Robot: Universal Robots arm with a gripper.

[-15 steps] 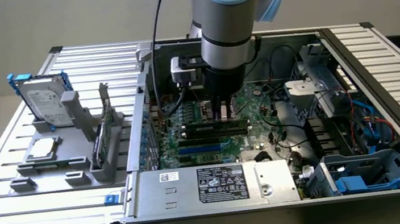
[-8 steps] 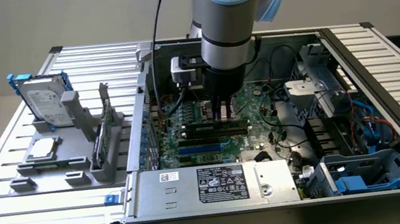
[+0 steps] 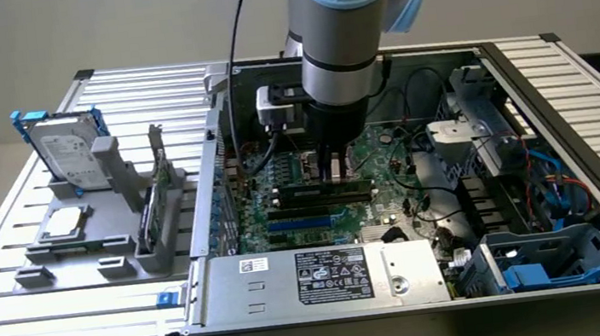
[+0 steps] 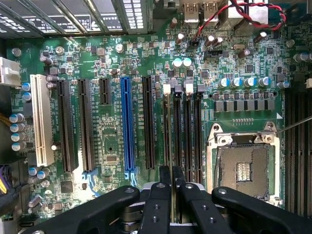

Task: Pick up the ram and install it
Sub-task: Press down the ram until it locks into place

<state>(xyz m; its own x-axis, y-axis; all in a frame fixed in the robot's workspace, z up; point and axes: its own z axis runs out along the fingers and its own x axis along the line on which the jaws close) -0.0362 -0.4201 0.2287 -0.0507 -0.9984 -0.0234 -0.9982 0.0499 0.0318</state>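
The ram (image 3: 326, 188) is a long dark stick lying along a memory slot on the motherboard (image 3: 397, 160) inside the open computer case. My gripper (image 3: 335, 174) reaches straight down onto its middle. In the wrist view the ram (image 4: 169, 126) is seen edge-on as a thin dark strip running along the slot nearest the black expansion slots, ending at a white clip (image 4: 167, 89). My gripper (image 4: 174, 179) is shut on the ram, with a black fingertip (image 4: 161, 190) pressed against each side. Whether the stick is fully seated in the slot I cannot tell.
Neighbouring memory slots (image 4: 190, 136) and the bare processor socket (image 4: 242, 168) lie beside the ram. The power supply (image 3: 313, 276), cables (image 3: 559, 179) and case walls (image 3: 217, 144) hem in the board. Outside, a grey fixture (image 3: 114, 242) holds a hard drive (image 3: 69, 153) and a silver chip (image 3: 64, 223).
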